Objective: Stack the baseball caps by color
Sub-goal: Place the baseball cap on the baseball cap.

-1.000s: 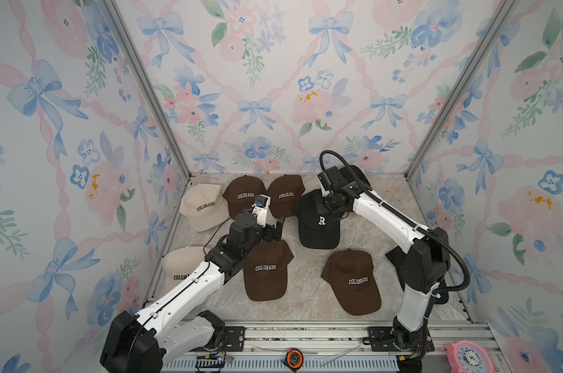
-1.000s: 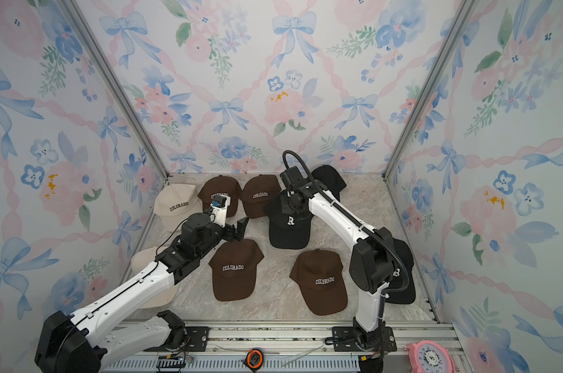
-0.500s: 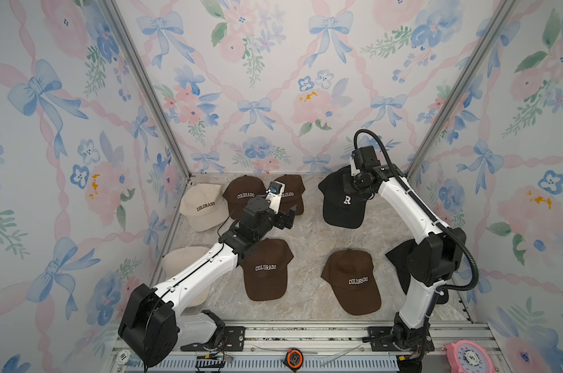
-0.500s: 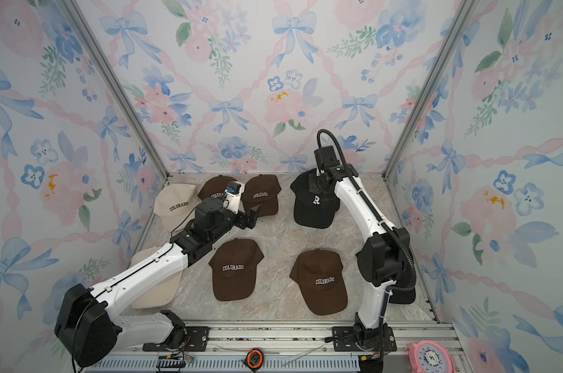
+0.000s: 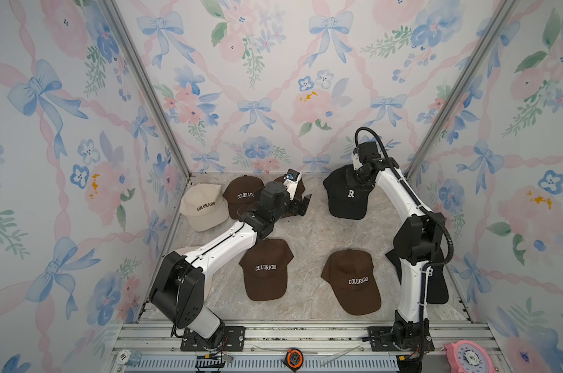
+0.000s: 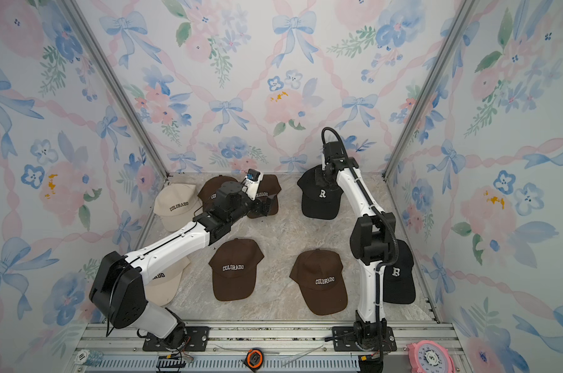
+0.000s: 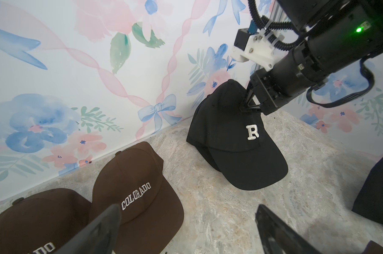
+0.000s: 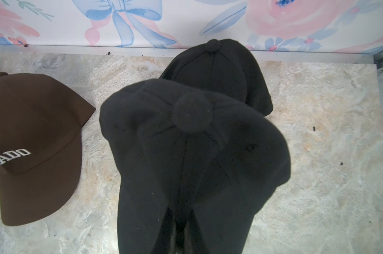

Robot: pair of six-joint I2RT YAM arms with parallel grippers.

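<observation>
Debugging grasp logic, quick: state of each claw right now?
Left claw: open, holding nothing, above the brown caps.
Right claw: shut on the black cap, over a second black cap.

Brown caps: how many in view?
4: two side by side at the back, partly behind the left arm; two in front, centre and right. None seem hidden.

The right gripper – pinched shut on the crown of a black "R" cap – now sits at the back right, over a 2nd black cap by the rear wall; a second ago that cap was near the table's middle. The left gripper, jaws wide, now reaches farther back – over the rear brown caps rather than beside the front brown one
</observation>
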